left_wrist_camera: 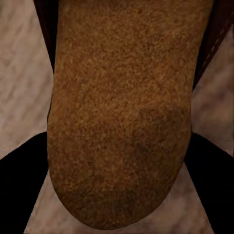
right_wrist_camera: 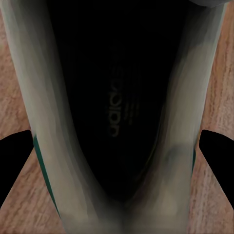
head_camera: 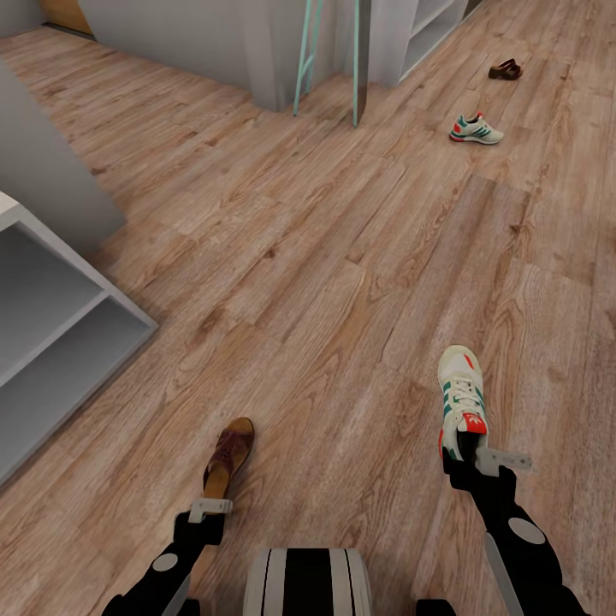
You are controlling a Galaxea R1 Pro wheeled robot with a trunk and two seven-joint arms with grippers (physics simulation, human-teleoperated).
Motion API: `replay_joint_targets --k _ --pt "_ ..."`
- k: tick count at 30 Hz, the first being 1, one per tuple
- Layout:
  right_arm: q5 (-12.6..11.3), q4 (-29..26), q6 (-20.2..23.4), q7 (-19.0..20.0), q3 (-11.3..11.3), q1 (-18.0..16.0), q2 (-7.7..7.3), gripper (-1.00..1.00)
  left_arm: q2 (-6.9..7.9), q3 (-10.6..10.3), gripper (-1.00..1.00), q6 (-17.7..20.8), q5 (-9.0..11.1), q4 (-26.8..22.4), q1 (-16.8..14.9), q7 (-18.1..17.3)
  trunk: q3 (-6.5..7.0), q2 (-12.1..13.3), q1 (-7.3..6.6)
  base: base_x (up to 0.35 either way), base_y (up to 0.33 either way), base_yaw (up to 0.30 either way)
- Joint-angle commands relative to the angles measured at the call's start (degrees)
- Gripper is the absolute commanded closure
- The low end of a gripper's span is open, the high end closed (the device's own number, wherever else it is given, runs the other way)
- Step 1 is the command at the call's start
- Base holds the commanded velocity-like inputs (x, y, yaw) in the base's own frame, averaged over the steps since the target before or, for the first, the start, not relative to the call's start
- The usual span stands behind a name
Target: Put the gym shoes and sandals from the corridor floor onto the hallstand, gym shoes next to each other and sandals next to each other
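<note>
- My left gripper (head_camera: 211,499) pinches the heel of a brown sandal (head_camera: 229,455), toe pointing away from me, over the corridor floor (head_camera: 325,257).
- My right gripper (head_camera: 466,452) pinches the heel of a gym shoe (head_camera: 462,389).
- The other gym shoe (head_camera: 476,129) and other sandal (head_camera: 506,70) lie far ahead, well apart.
- A pale-grey shelf unit (head_camera: 51,342) stands at my left.

Grey open-shelf unit (head_camera: 51,342) at left; teal ladder legs (head_camera: 329,60) beside grey pillar (head_camera: 269,51).

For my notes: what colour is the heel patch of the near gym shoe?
Red-orange, on the near gym shoe; the head view shows it best.
</note>
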Motion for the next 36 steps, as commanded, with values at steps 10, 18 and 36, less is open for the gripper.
replay_joint_targets --k 10,18,36 --pt "-0.04 -0.08 0.32 -0.23 0.06 0.0 -0.01 1.0 0.1 -0.24 1.0 -0.33 -0.11 0.04 0.01 0.11 -0.03 -0.01 -0.01 0.0 0.0 0.0" --pt "-0.04 -0.08 0.36 -0.23 0.06 -0.01 -0.01 1.0 0.16 -0.28 1.0 -2.24 -0.11 0.07 0.24 0.11 -0.03 -0.01 -0.01 0.0 0.0 0.0" --pt "-0.04 0.0 0.36 -0.23 0.13 0.0 -0.01 1.0 0.16 -0.31 1.0 -2.58 -0.08 0.07 0.57 0.03 0.41 0.02 -0.06 0.0 0.0 0.0"
